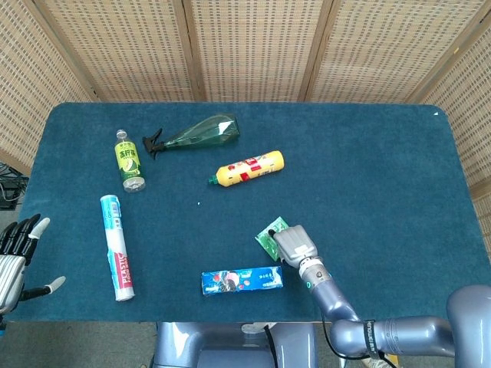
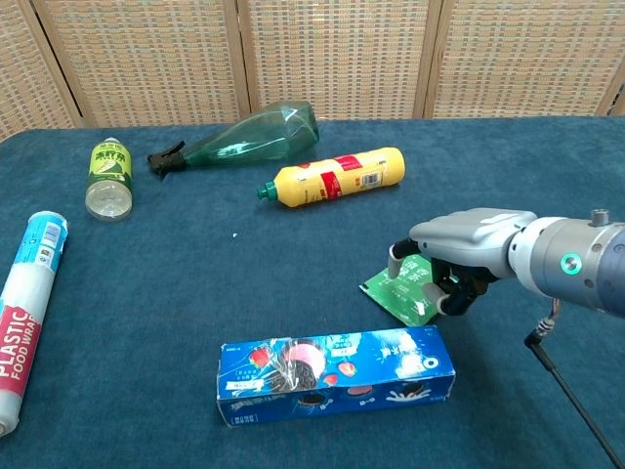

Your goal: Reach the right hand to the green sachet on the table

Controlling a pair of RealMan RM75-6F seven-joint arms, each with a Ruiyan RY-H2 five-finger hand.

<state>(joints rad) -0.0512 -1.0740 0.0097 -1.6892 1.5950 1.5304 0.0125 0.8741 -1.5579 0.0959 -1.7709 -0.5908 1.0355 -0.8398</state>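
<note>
The green sachet [image 1: 268,234] [image 2: 401,291] lies flat on the blue table cloth, just above the right end of the blue biscuit box [image 1: 242,280] [image 2: 334,374]. My right hand [image 1: 294,244] [image 2: 467,235] arches over the sachet's right half, palm down. Its fingers come down at the sachet's upper edge and its thumb at the right edge, spread apart and not gripping. Much of the sachet is hidden under the hand in the head view. My left hand [image 1: 15,258] hangs off the table's left edge with fingers spread, holding nothing.
A yellow bottle [image 1: 248,169] [image 2: 335,177] lies behind the sachet. Further left lie a green spray bottle [image 1: 195,133] [image 2: 243,137], a small green-labelled bottle [image 1: 128,159] [image 2: 108,178] and a roll of plastic wrap [image 1: 116,247] [image 2: 24,300].
</note>
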